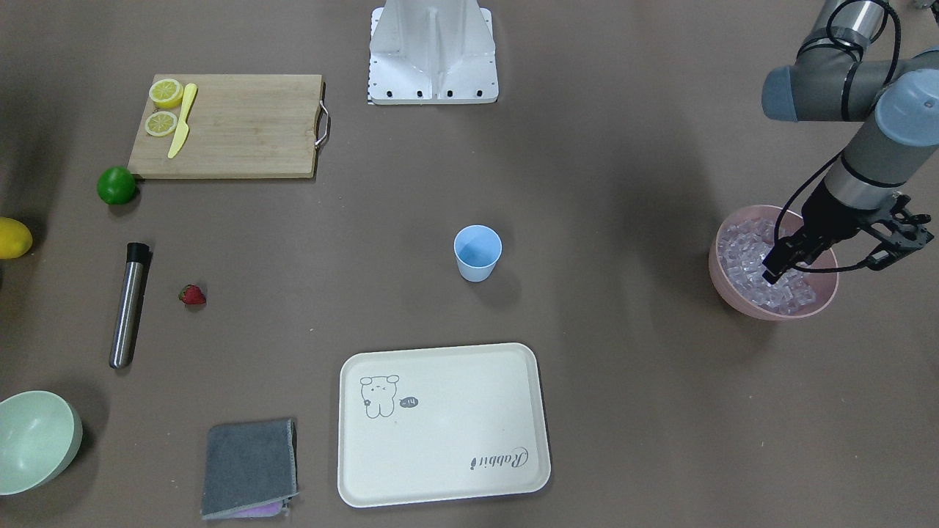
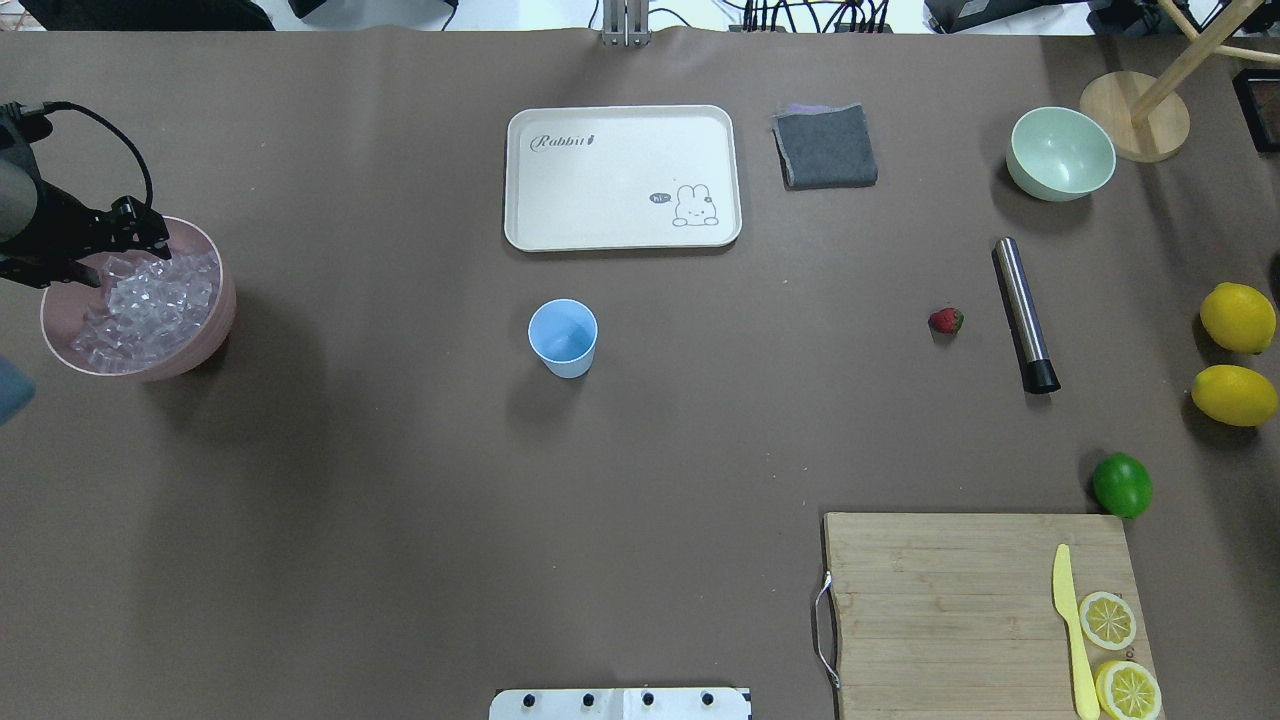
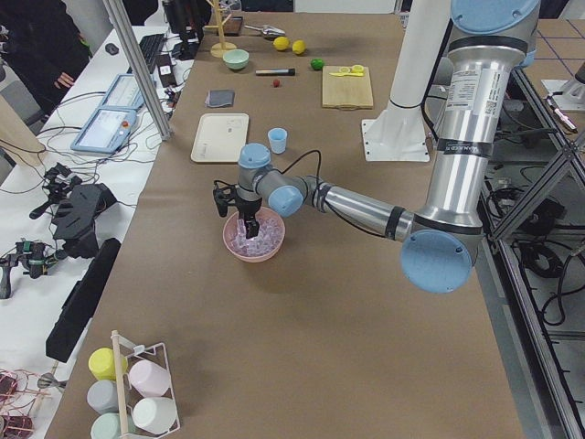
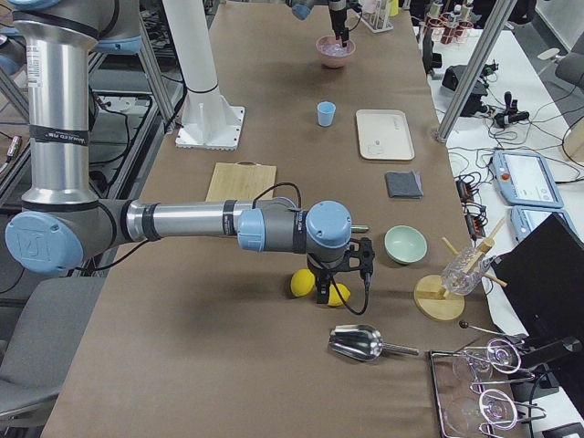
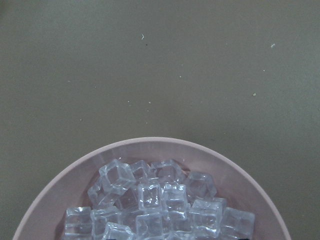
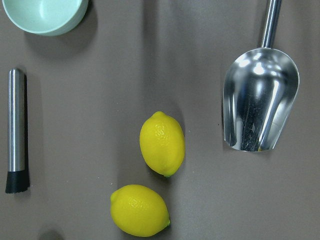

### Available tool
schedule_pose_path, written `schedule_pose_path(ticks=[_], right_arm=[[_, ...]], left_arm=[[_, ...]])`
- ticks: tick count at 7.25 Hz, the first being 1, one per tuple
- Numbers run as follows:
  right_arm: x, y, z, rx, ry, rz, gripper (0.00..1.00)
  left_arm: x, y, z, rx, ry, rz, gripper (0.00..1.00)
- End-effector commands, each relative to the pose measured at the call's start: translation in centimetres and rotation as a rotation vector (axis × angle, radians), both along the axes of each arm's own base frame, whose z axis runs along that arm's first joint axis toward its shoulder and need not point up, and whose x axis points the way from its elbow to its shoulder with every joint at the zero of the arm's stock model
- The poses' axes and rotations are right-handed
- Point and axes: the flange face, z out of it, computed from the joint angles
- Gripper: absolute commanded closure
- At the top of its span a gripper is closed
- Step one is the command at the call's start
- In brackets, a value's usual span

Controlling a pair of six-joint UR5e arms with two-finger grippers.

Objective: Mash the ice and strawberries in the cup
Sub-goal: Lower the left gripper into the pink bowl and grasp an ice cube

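- Two robot arms share a long brown table, and neither grips any of the task's things.
- The left gripper is tilted down over a pink bowl at the table's far left end, its tips above the ice. This looks like a reach to pick up a cube. Its jaws are spread, not closed on a cube.
- The ice is a heap of clear cubes filling the pink bowl. The left wrist camera looks straight down on them.
- The cup, light blue and upright, stands alone near the table's middle, well apart from the bowl. It appears empty, so filling has probably not begun.
- The strawberry lies on bare table far on the robot's right. A steel muddler with a black tip lies just beside it, likely set out for the mashing.
- The right gripper hangs above two lemons, near a metal scoop. It shows only from the side, but its jaws are wide open.
- My judgement: this is an early step, with ice, then fruit, then mashing to come.
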Motion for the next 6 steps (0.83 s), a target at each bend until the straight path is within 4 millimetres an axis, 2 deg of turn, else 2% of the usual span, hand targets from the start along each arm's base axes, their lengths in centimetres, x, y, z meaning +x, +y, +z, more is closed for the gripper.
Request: schedule_pose_path(ticks=[1, 6], right_arm=[[-0.11, -0.02, 0.13, -0.003, 0.000, -0.002, 0.00], [-0.11, -0.09, 0.06, 0.000, 0.000, -0.003, 0.00]], left_arm=[[-0.19, 0.70, 1.12, -0.016, -0.010, 0.004, 0.15], [0.56, 1.14, 1.37, -0.023, -0.011, 0.018, 0.18]])
